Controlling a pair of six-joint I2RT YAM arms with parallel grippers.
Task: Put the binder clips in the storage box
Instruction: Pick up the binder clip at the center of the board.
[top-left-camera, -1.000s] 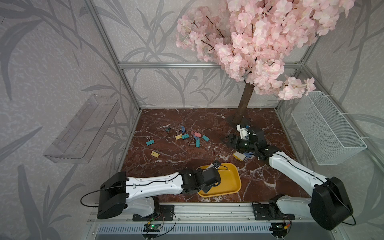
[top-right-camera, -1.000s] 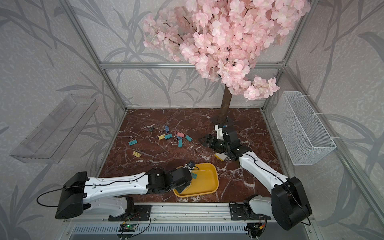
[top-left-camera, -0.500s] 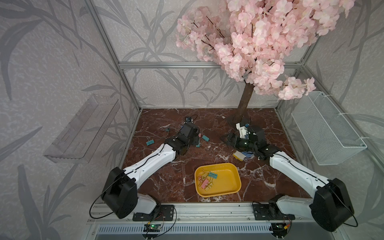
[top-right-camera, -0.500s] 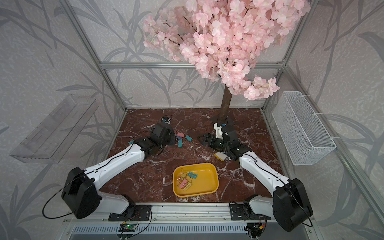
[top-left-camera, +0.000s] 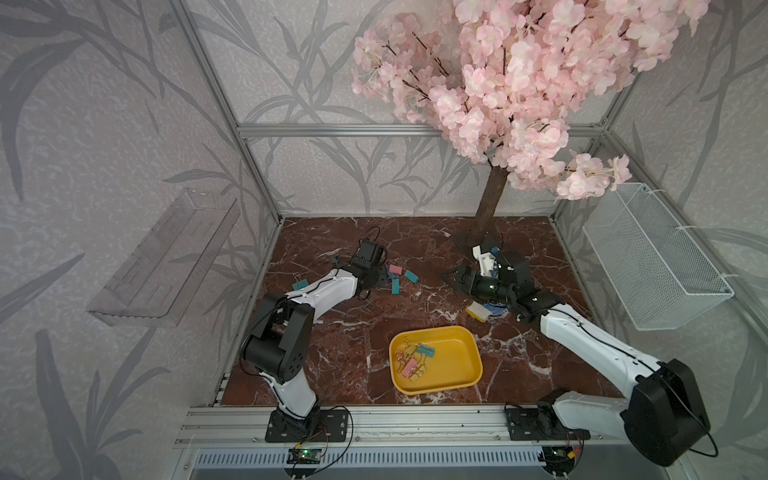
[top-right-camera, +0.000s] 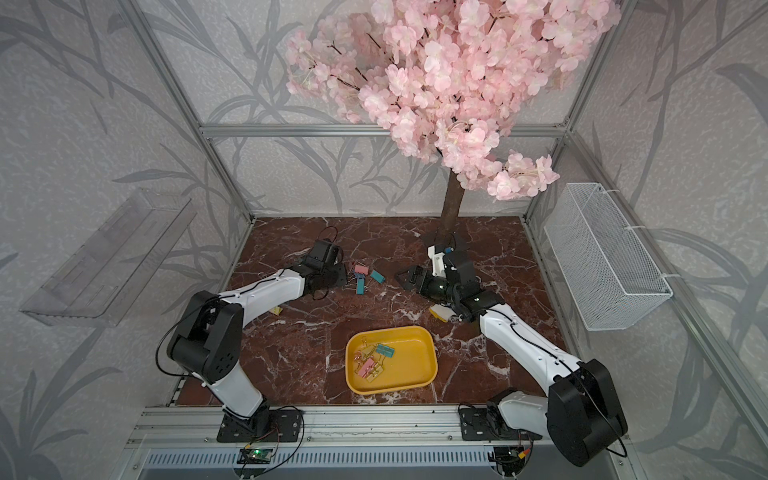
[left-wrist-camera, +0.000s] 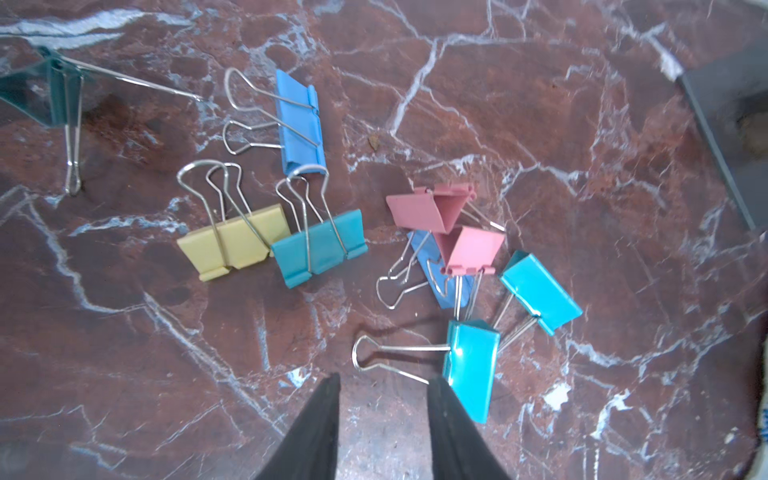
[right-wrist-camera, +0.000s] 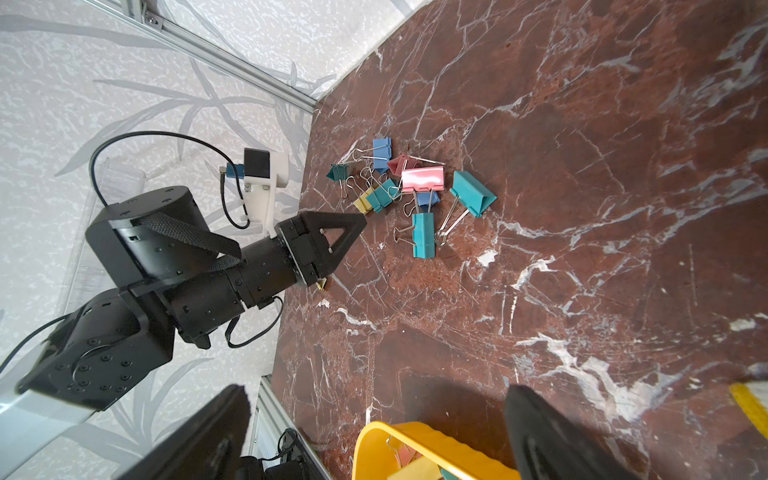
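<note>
Now, on your red-brown marble tabletop (top-left-camera: 353, 332), the shallow yellow plastic storage box (top-left-camera: 453, 361) sits near the front edge, between the arms. Your right gripper (right-wrist-camera: 376, 388) is behind the box, spread wide with nothing between its fingers. Your left gripper (left-wrist-camera: 384, 378) is parted and empty at the loose heap of small coloured binder clips (left-wrist-camera: 320, 249) farther back. One teal clip (left-wrist-camera: 471, 368) lies just beside a fingertip, its wire handle just ahead of the gap. A few more clips lie inside the box.
</note>
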